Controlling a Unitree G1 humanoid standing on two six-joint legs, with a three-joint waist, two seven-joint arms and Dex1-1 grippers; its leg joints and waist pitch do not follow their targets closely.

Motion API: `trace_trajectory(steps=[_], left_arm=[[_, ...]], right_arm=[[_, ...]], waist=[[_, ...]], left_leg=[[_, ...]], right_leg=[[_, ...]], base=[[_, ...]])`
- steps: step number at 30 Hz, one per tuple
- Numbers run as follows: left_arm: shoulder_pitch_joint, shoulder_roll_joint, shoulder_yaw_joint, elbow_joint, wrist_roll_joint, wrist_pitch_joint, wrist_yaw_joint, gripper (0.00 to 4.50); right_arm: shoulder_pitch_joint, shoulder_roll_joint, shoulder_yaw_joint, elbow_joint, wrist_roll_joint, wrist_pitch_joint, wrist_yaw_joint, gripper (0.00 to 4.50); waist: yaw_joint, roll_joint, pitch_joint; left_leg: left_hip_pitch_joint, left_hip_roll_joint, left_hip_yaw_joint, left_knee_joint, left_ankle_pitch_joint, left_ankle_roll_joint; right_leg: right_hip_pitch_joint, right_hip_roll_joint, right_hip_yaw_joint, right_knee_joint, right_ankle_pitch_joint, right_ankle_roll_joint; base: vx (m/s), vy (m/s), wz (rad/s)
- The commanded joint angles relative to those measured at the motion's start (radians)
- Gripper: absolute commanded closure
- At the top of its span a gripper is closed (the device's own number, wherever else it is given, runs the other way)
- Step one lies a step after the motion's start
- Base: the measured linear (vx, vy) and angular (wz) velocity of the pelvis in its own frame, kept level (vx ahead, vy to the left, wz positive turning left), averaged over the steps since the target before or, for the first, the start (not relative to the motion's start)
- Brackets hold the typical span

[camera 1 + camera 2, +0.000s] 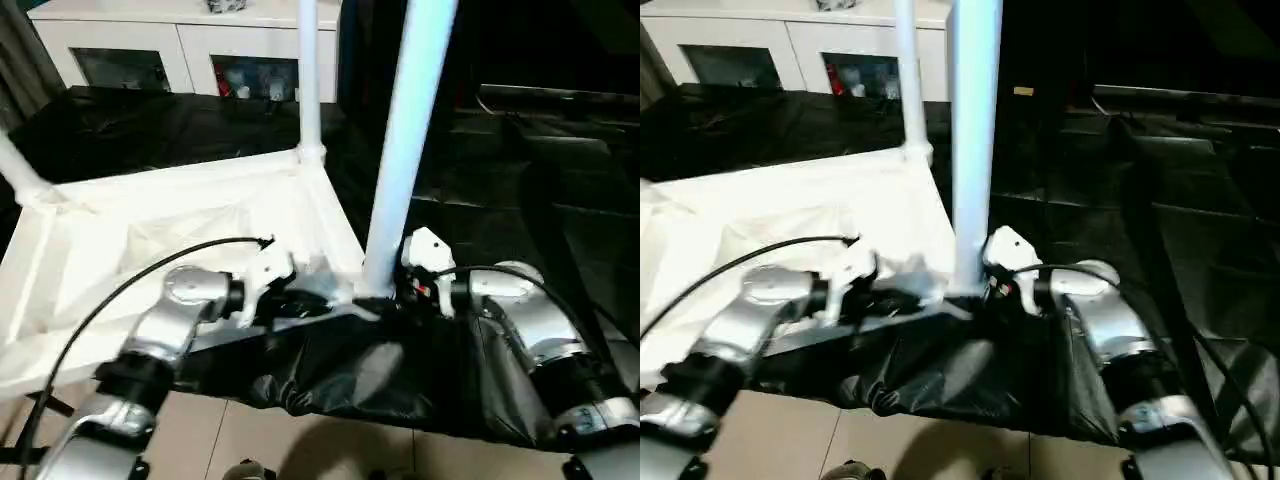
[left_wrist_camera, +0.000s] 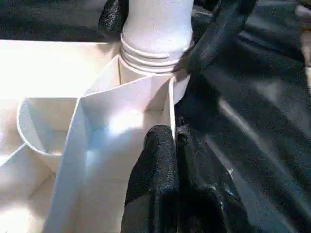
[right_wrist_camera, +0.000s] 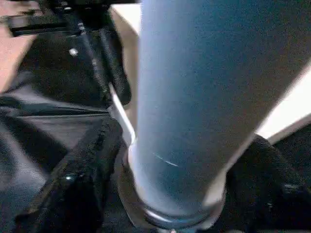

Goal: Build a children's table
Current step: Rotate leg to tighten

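Our left hand [image 2: 167, 170] is pinched shut on the thin upright side wall of the tabletop [image 1: 150, 240], right at the near corner, its two black fingers [image 2: 150, 179] pressed together with the white rim between them. Our right hand [image 3: 165, 194] sits on the other side of that same corner, its fingers [image 3: 73, 179] spread around the base of the near leg [image 1: 405, 150] and lying against it on both sides, just above the round socket.

That leg stands upright in the near corner socket. The tabletop lies upside down, ribbed underside up, on a surface draped in black sheeting [image 1: 380, 370]. A second leg [image 1: 308, 70] rises from the far corner socket, and a third leg [image 1: 20, 175] slants away from the left corner. Behind it all stands a white cabinet [image 1: 190, 45] with glass doors.
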Motion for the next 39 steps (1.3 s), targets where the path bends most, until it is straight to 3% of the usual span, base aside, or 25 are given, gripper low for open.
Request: trace_trajectory(steps=[1,10,18,20,22,24,26,30,31,33,34,36,38,39], left_arm=[[-0.022,0.003,0.011,-0.063,-0.041,-0.015,-0.017,4.50],[-0.025,0.015,0.010,-0.065,-0.050,-0.011,-0.046,4.50],[-0.021,-0.001,0.020,-0.060,-0.051,0.001,-0.021,4.50],[-0.042,-0.043,0.021,-0.022,-0.012,0.000,0.090,4.50],[-0.066,-0.086,0.024,0.023,0.024,-0.003,0.192,4.50],[-0.087,-0.131,0.032,0.055,0.043,0.008,0.284,4.50],[-0.110,-0.176,0.030,0.085,0.073,0.018,0.381,4.50],[-0.134,-0.242,0.013,0.122,0.106,0.032,0.488,4.50],[-0.143,-0.271,0.013,0.136,0.113,0.039,0.535,4.50],[-0.159,-0.317,0.008,0.168,0.136,0.034,0.605,4.50],[-0.162,-0.324,0.004,0.174,0.145,0.025,0.613,4.50],[-0.158,-0.325,-0.009,0.165,0.150,0.007,0.593,4.50],[-0.150,-0.322,-0.006,0.149,0.140,0.005,0.576,4.50],[-0.148,-0.322,-0.004,0.146,0.138,0.008,0.576,4.50]], right_arm=[[0.019,0.002,0.043,-0.038,0.022,0.010,0.069,1.47],[0.039,-0.031,0.071,-0.072,0.020,0.036,0.142,1.86],[0.055,-0.018,0.061,-0.086,0.031,0.052,0.113,1.88],[0.043,0.047,0.031,-0.037,-0.014,0.033,-0.055,1.88],[0.017,0.107,0.008,0.029,-0.061,0.045,-0.230,1.88],[-0.002,0.160,-0.011,0.080,-0.085,0.045,-0.358,1.89],[-0.023,0.221,-0.037,0.127,-0.090,0.068,-0.488,1.89],[-0.066,0.319,-0.065,0.202,-0.125,0.086,-0.718,1.90],[-0.084,0.360,-0.082,0.232,-0.128,0.086,-0.791,1.90],[-0.116,0.429,-0.106,0.283,-0.132,0.065,-0.890,1.90],[-0.122,0.442,-0.109,0.289,-0.134,0.057,-0.906,1.90],[-0.128,0.455,-0.122,0.296,-0.128,0.051,-0.925,1.21],[-0.132,0.457,-0.132,0.300,-0.122,0.051,-0.936,1.18],[-0.133,0.457,-0.133,0.301,-0.121,0.050,-0.939,1.11]], waist=[[0.002,-0.014,-0.075],[0.013,-0.014,-0.075],[0.016,-0.010,-0.077],[0.013,-0.011,-0.076],[0.000,-0.017,-0.073],[-0.004,-0.016,-0.074],[-0.008,-0.015,-0.074],[-0.017,-0.008,-0.077],[-0.022,0.000,-0.077],[-0.025,-0.006,-0.078],[-0.024,-0.004,-0.079],[-0.021,-0.005,-0.081],[-0.019,0.002,-0.080],[-0.020,0.001,-0.079]], left_leg=[[0.008,0.040,-0.005,-0.062,-0.183,0.083],[0.009,0.038,-0.005,-0.063,-0.185,0.070],[0.011,0.038,-0.006,-0.062,-0.192,0.063],[0.010,0.037,-0.007,-0.063,-0.189,0.054],[0.011,0.029,-0.008,-0.065,-0.212,0.028],[0.012,0.029,-0.010,-0.065,-0.214,0.017],[0.014,0.030,-0.010,-0.066,-0.219,0.014],[0.012,0.027,-0.012,-0.065,-0.221,0.012],[0.011,0.028,-0.011,-0.066,-0.218,0.008],[0.013,0.026,-0.012,-0.066,-0.220,0.005],[0.012,0.027,-0.012,-0.065,-0.216,0.008],[0.011,0.027,-0.011,-0.065,-0.212,0.018],[0.010,0.027,-0.011,-0.066,-0.212,0.024],[0.011,0.028,-0.011,-0.067,-0.223,0.024]], right_leg=[[0.054,-0.076,0.046,-0.068,-0.245,-0.218],[0.053,-0.076,0.047,-0.071,-0.263,-0.206],[0.052,-0.076,0.046,-0.072,-0.274,-0.202],[0.050,-0.076,0.047,-0.071,-0.274,-0.202],[0.051,-0.075,0.043,-0.080,-0.339,-0.181],[0.052,-0.077,0.044,-0.082,-0.363,-0.169],[0.049,-0.075,0.045,-0.083,-0.354,-0.168],[0.054,-0.076,0.045,-0.079,-0.314,-0.175],[0.049,-0.076,0.048,-0.078,-0.297,-0.183],[0.053,-0.075,0.045,-0.080,-0.290,-0.186],[0.053,-0.077,0.047,-0.078,-0.275,-0.189],[0.055,-0.078,0.047,-0.078,-0.258,-0.188],[0.055,-0.077,0.046,-0.076,-0.244,-0.192],[0.055,-0.077,0.046,-0.077,-0.243,-0.195]], base=[[0.000,0.000,0.00],[0.000,0.000,0.00],[0.000,0.000,0.00],[0.000,0.000,0.00],[0.000,0.000,0.00],[0.000,0.000,0.00],[0.000,0.000,0.00],[0.000,0.000,0.00],[0.000,0.000,0.00],[0.000,0.000,0.00],[0.000,0.000,0.00],[0.000,0.000,0.00],[0.000,0.000,0.00],[0.000,0.000,0.00]])
